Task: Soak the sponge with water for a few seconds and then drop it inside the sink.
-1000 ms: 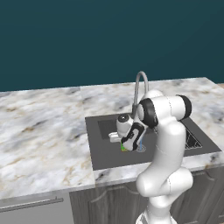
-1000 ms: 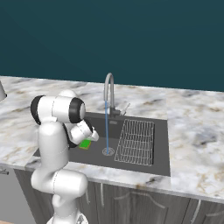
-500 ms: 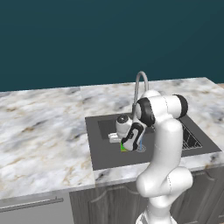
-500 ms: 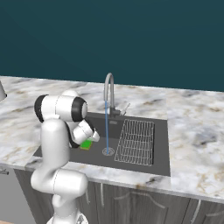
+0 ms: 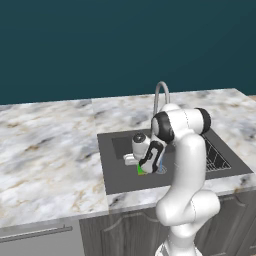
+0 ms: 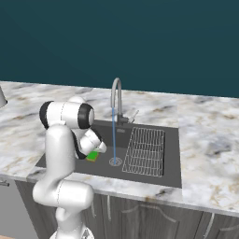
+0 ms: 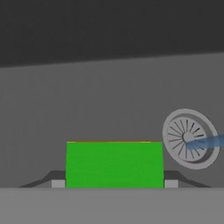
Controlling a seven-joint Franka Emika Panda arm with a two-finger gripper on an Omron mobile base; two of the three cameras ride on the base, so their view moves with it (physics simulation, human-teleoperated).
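Between my two finger tips sat the sponge (image 7: 114,164), bright green with its thin orange edge along the far side, and my claw (image 7: 114,186) was clamped on it, one dark tip at each end. Down inside the sink (image 5: 116,175) is where it hung, low over the dark floor of the basin. Whether it touched that floor, I could not tell.

Beside it, and not on it, ran the water (image 6: 113,135), a thin pale-blue line dropping straight from the faucet (image 6: 116,100) onto the round drain (image 7: 190,138). From my hand the stream's foot showed off to one side of the sponge, with bare basin between the two. So the soak, by my reading, was not under way: the sponge was gripped, the tap was running, but block and stream were apart.

What was left, as I judged it: carry the sponge sideways into the stream, hold it there a few seconds, then let go so it falls into the basin. The drop looked easy enough, since I was already well inside the rim.

Farther out, the wire rack (image 6: 145,150) lay in the other half of the basin, and the marble tabletop (image 5: 50,145) ran round it all.
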